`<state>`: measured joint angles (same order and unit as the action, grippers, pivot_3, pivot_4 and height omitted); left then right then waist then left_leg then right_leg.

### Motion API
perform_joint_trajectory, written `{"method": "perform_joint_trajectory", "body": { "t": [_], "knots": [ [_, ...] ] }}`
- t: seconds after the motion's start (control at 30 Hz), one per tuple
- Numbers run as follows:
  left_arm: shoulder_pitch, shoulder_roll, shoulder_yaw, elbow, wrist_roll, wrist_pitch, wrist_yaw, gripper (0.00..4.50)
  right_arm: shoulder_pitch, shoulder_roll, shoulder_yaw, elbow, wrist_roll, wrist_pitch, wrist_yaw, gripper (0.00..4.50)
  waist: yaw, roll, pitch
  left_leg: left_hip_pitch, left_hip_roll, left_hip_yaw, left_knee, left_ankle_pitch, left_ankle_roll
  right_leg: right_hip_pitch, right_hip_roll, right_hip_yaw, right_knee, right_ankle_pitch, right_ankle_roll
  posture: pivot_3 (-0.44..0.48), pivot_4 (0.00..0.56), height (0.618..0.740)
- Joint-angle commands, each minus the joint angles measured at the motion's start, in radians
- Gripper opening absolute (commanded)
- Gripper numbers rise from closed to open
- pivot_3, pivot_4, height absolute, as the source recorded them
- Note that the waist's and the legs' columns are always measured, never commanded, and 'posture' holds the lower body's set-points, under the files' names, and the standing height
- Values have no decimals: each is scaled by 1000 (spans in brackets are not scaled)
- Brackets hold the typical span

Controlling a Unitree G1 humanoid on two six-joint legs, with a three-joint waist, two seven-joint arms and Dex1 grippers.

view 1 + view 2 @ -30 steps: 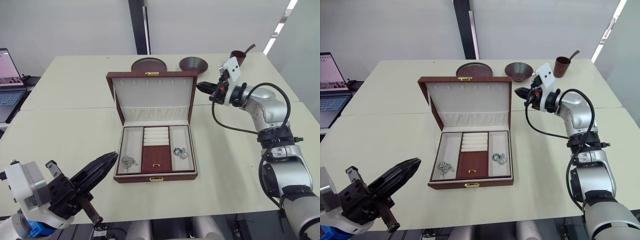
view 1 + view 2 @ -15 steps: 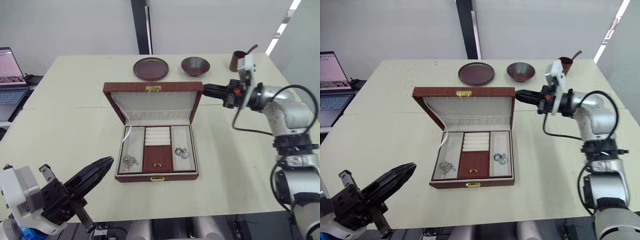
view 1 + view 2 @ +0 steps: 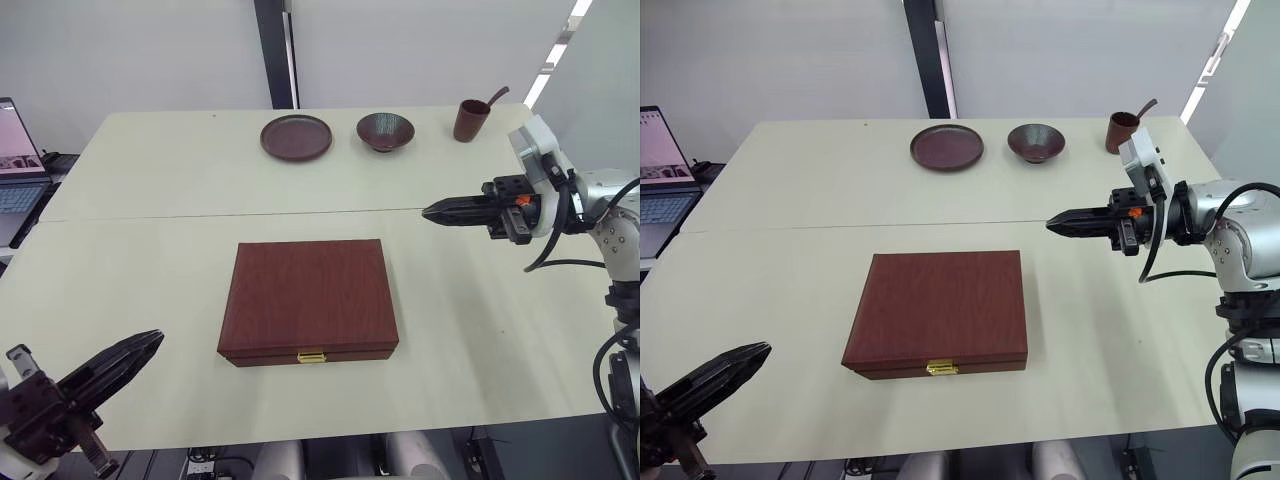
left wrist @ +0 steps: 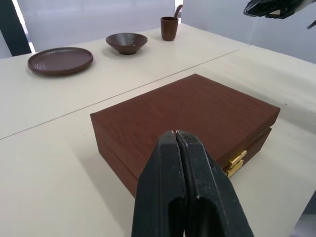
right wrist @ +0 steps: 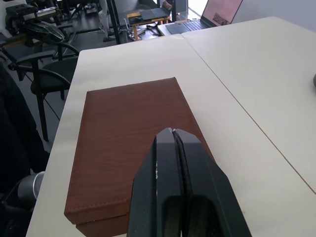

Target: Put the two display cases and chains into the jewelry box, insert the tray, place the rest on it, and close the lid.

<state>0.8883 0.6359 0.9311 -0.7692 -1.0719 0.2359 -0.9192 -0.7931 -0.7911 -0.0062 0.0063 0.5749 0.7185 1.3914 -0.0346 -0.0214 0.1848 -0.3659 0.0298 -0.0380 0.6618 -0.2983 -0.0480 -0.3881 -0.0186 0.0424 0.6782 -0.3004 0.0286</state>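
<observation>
The reddish-brown jewelry box (image 3: 308,298) lies in the middle of the table with its lid (image 3: 936,297) flat down and the gold clasp (image 3: 311,355) at the front edge. The display cases, chains and tray are hidden. My right gripper (image 3: 430,212) hangs above the table to the right of the box, shut and empty, pointing left. My left gripper (image 3: 152,344) hovers at the near left corner, off the box's front left, shut with nothing in it. In the left wrist view the box (image 4: 187,113) lies just past my fingers (image 4: 168,197).
A brown plate (image 3: 296,136), a dark bowl (image 3: 385,130) and a brown cup with a spoon (image 3: 472,118) stand along the far edge. A laptop (image 3: 15,165) sits on another table at the far left.
The lid has gone from standing open to lying flat on the box. My right gripper has drawn back to the right and higher. My left gripper has pulled back toward the near left.
</observation>
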Motion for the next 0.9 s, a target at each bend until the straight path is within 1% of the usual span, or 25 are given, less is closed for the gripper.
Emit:
{"method": "perform_joint_trajectory", "body": {
  "t": [0.03,0.1,0.2,0.3,0.37,0.43,0.53,0.63,0.77,0.9],
  "knots": [
    [-13,12,45,27,-8,8,-23,13,10,-11,-14,-31,-2,-31,-17,0,2,0,0,0,0,0,0,0,0,0,0,0,0,0,0,0,150,740],
    [-42,18,47,58,-4,19,-1,13,22,-9,-18,-24,-26,-74,-35,0,2,0,0,0,0,0,0,0,0,0,0,-1,0,0,0,0,150,740],
    [-147,34,21,147,62,37,107,13,54,4,-37,6,-96,-190,-109,0,4,0,0,0,0,0,0,0,0,0,0,-1,0,0,0,0,150,740],
    [-252,37,-30,221,224,-2,174,13,98,4,-59,30,-138,-261,-169,0,4,-1,0,0,0,0,0,0,0,0,0,-1,0,0,0,0,150,740],
    [-317,44,-66,260,317,19,263,13,138,-1,-74,51,-190,-349,-221,0,5,-1,0,0,-1,0,0,0,0,1,0,-1,0,0,1,0,150,740],
    [-374,42,-103,312,372,63,342,13,182,-1,-94,82,-242,-442,-281,0,5,-1,0,0,0,-1,0,0,0,0,-1,-1,0,1,1,0,150,740],
    [-443,24,-154,368,490,55,425,13,263,21,-153,121,-279,-528,-392,0,4,-1,0,0,0,-1,0,0,0,0,-1,0,1,1,1,0,150,740],
    [-475,32,-203,411,582,59,458,13,354,34,-192,141,-329,-621,-483,0,4,-1,0,0,0,-2,0,0,0,1,-1,0,1,1,1,0,150,740],
    [-502,24,-243,471,648,39,460,13,469,46,-209,173,-387,-728,-568,0,4,-1,0,0,0,-2,0,0,0,1,-2,1,1,1,1,0,150,740],
    [-535,17,-275,533,683,34,455,13,506,65,-205,237,-431,-798,-645,0,-1,-1,0,1,0,-1,0,0,0,0,-1,1,2,1,1,0,150,740]
  ]
}}
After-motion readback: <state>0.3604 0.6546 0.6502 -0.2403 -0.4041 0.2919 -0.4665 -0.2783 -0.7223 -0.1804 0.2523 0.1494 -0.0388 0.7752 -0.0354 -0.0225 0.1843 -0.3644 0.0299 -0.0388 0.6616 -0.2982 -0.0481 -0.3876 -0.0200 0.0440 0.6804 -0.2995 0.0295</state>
